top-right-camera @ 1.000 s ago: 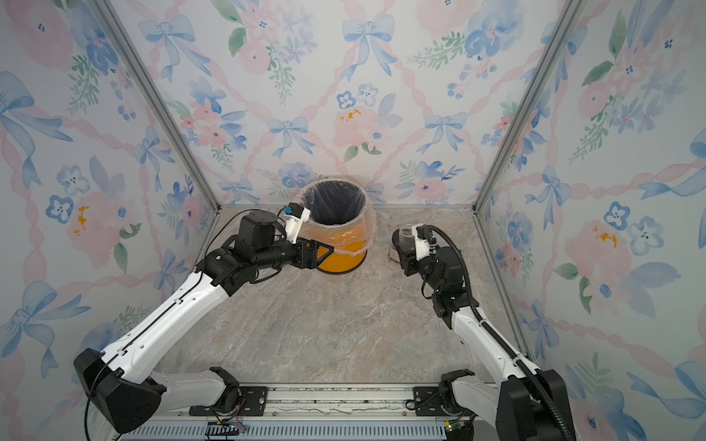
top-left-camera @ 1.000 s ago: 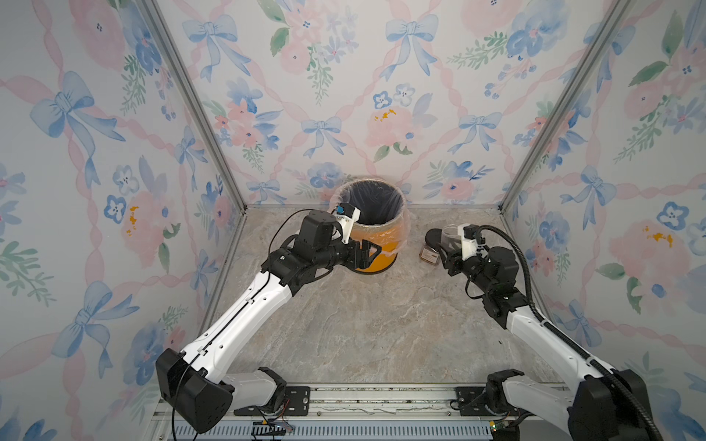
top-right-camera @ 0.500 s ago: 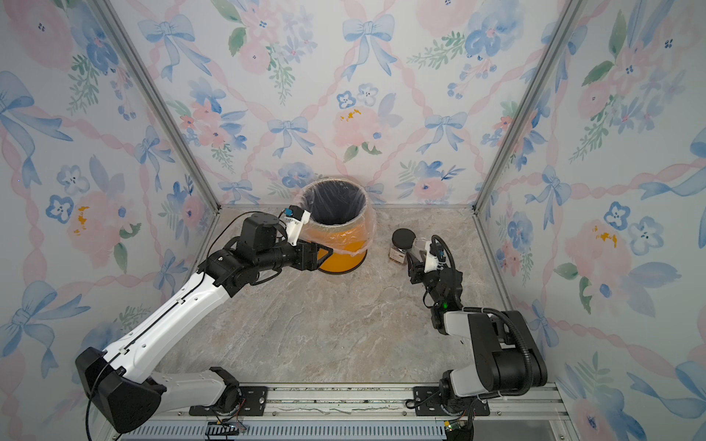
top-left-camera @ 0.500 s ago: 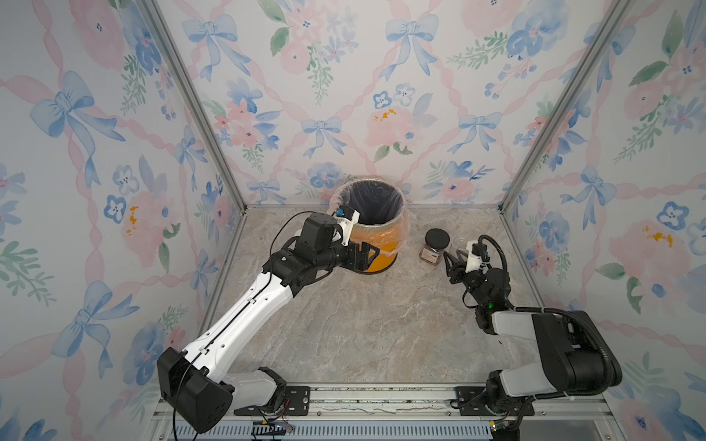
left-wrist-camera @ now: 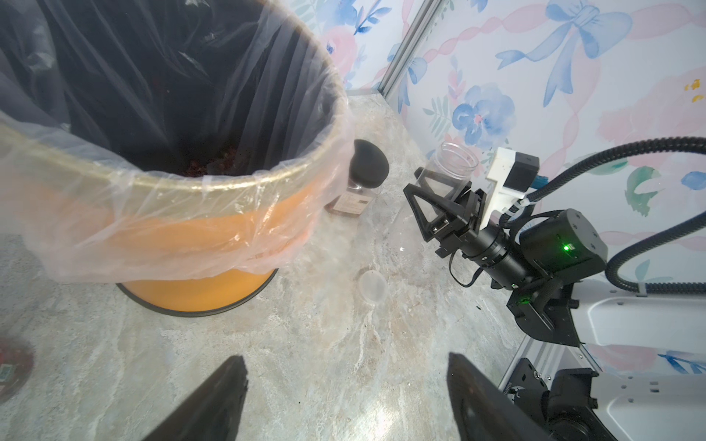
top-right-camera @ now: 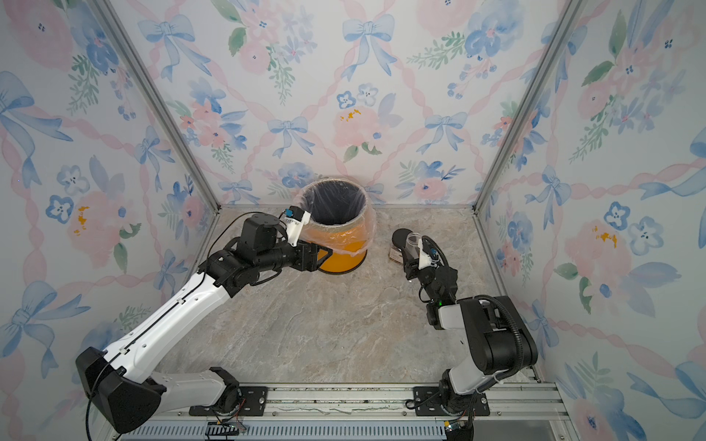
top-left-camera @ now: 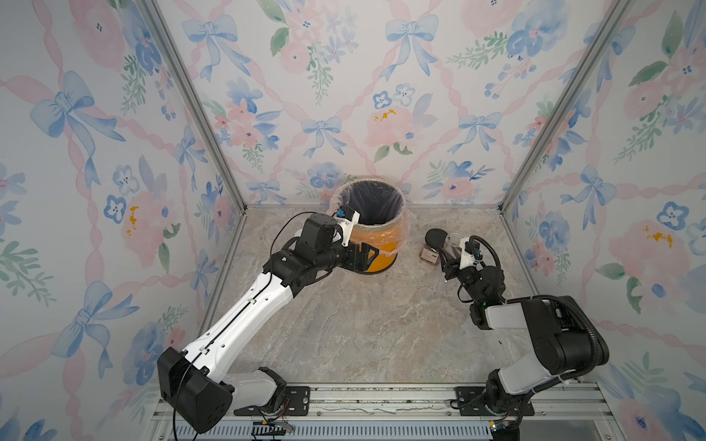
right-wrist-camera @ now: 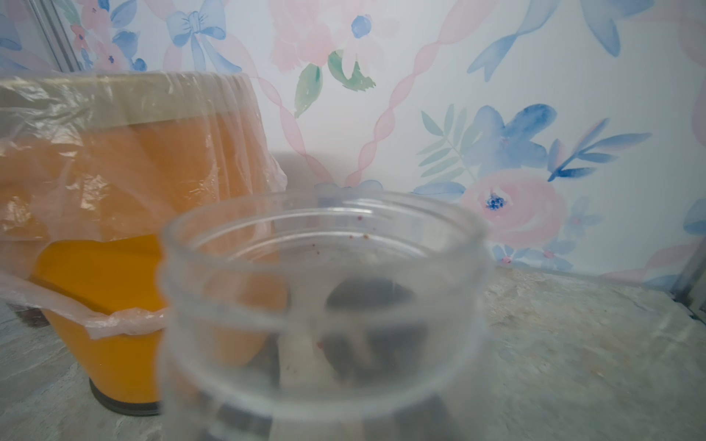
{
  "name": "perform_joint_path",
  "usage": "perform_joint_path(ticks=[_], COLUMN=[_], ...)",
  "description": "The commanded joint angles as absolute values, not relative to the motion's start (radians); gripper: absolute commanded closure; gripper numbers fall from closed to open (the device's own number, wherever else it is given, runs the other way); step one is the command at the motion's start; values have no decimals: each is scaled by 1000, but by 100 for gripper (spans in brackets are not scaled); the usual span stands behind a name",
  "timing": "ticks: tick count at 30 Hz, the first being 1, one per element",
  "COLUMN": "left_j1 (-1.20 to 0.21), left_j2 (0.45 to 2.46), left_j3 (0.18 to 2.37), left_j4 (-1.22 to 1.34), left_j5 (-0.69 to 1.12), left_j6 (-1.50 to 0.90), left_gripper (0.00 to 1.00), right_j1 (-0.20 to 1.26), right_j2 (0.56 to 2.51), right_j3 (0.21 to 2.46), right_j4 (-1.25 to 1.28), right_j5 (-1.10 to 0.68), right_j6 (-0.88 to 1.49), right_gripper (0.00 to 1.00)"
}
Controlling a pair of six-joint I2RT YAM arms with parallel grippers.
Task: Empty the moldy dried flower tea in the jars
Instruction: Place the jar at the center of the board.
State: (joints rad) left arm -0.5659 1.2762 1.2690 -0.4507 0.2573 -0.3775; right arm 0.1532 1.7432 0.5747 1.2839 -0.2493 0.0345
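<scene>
Beside the film-lined orange bin [top-left-camera: 386, 254], right claw [left-wrist-camera: 439, 198] grips clear threaded jar [left-wrist-camera: 456, 162].

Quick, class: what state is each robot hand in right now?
Left hand: open, holding nothing.
Right hand: closed on the lidless clear jar.

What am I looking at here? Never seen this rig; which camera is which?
Two robot arms mounted on a rail at the edge of the table. The two wide pictures come from one stereo camera overhead; the two close ones from a camera on each wrist. On the table: an orange bin with a plastic liner, a jar with a black lid beside it, and a loose clear lid. The right hand is shut on an open jar, mouth up, nearly empty. The left hand is open, holding nothing, next to the bin. Brown tea bits lie in the bin's bottom.
</scene>
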Motion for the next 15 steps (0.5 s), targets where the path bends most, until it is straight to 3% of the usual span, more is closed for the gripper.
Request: perform_joint_path(ticks=[1,7,15], left_j1=[-562,-643,-704], left_j2=[1303,1435,1617], left_j3=[1301,1459,1622], left_j4=[-441,-440,-442], left_j5=[240,248,279], left_j6=[-367,-382,-446], left_gripper=[18,22,40], right_j1=[211,317,442], right_j2=[1759,1696,1565], right_j3=[596,574,555], right_j4=[1322,1346,1237], right_j5=[-284,-271,-276], right_j6=[-22,-65,-119], right_gripper=[51,51,51])
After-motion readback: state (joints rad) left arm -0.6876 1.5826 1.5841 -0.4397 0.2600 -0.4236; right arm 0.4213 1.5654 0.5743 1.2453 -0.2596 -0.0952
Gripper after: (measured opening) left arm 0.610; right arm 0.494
